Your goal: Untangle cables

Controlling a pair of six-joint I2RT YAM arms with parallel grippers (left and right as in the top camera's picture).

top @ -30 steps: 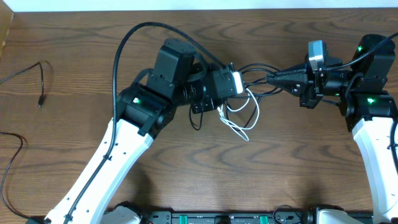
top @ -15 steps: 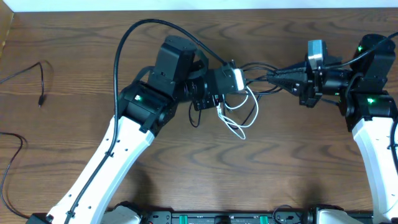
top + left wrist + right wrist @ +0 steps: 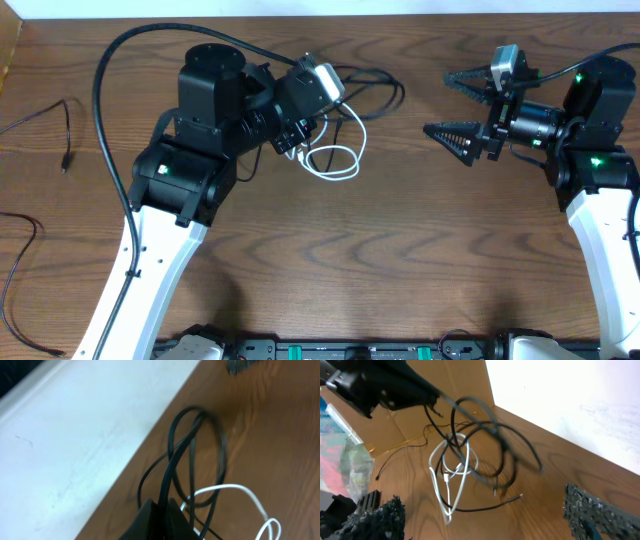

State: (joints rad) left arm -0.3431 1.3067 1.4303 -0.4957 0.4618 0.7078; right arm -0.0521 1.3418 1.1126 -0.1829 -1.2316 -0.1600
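Overhead, nearest first. At 8 o'clock by the table (image 3: 400,280) edge: loose black cable (image 3: 22,250), lying alone. Farther back at 10 o'clock: second loose cable (image 3: 66,125), small plug at its near end, well apart from the rest.

Toward 12 o'clock: left gripper (image 3: 292,142), pinched tight on the black cables (image 3: 365,85). Left wrist view: fingers (image 3: 150,520) pressed together, black cables (image 3: 195,450) coming out from between them in overlapping loops. White cable (image 3: 335,162) looped just off that grip at its 5 o'clock, tangled in with the black ones.

At 2 o'clock: right gripper (image 3: 458,106), jaws spread wide, nothing between them, well apart from the bundle.

Right wrist view: bundle hanging from the left gripper (image 3: 385,385), white cable (image 3: 447,480) drooping lowest, black loops around it. Cannot tell if touching wood.

Farthest: cardboard (image 3: 395,425) at 10 o'clock behind the bundle.
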